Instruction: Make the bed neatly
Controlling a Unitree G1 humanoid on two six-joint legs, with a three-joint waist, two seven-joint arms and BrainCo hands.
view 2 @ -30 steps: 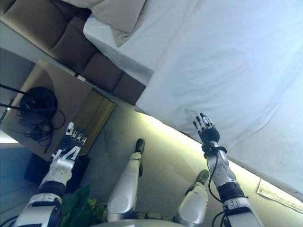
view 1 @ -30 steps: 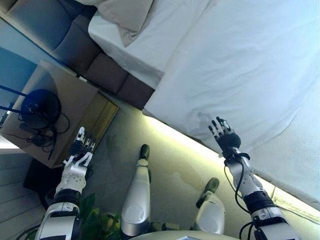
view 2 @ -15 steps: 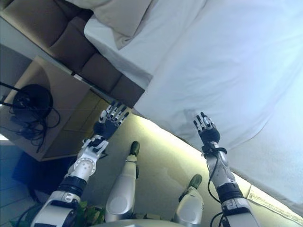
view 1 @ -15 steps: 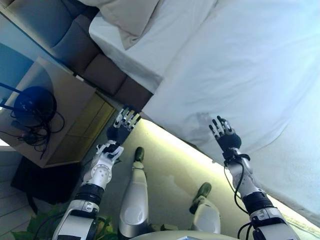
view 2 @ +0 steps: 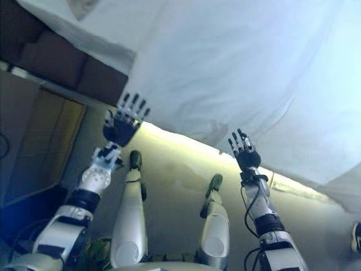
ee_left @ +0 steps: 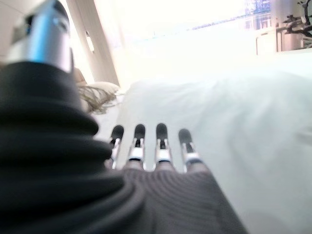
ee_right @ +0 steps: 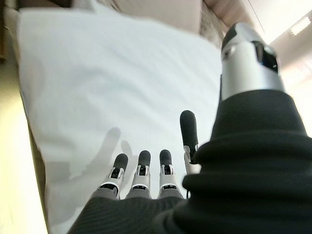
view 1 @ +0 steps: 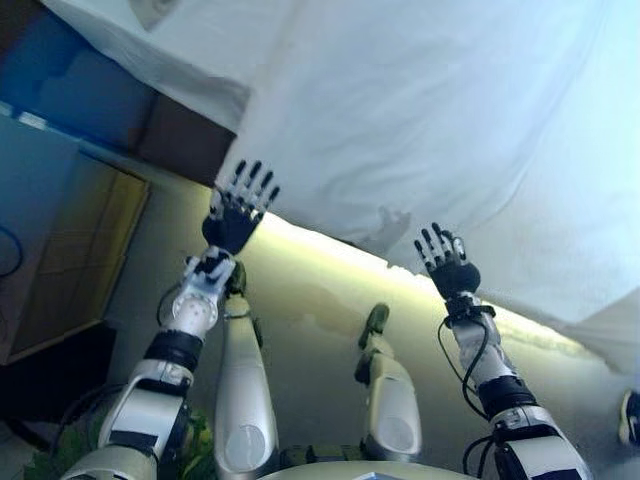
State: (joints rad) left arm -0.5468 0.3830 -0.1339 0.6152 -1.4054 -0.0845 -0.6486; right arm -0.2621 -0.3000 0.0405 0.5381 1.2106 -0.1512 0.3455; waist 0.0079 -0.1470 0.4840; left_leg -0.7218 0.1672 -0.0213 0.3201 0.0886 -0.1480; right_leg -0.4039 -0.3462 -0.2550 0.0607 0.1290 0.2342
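Room: pale floor (view 1: 320, 300) beside the bed, lit by a bright strip running under the bed's edge. A wooden bedside cabinet (view 1: 70, 250) stands at the robot's left, next to the dark padded headboard (view 1: 90, 105).

Bed: a white duvet (view 1: 430, 110) covers the mattress, and its edge hangs over the side toward the robot. White sheet (view 1: 150, 50) exposed near the headboard. A pillow (ee_left: 97, 92) shows at the head end in the left wrist view.

Left hand (view 1: 233, 215): raised, fingers straight and spread, holding nothing. Fingertips are just at the duvet's hanging corner; contact cannot be told.

Right hand (view 1: 447, 265): raised, fingers straight and spread, empty, just over the duvet's hanging edge. Its shadow falls on the cloth. In the right wrist view the fingers (ee_right: 141, 168) point at the duvet.
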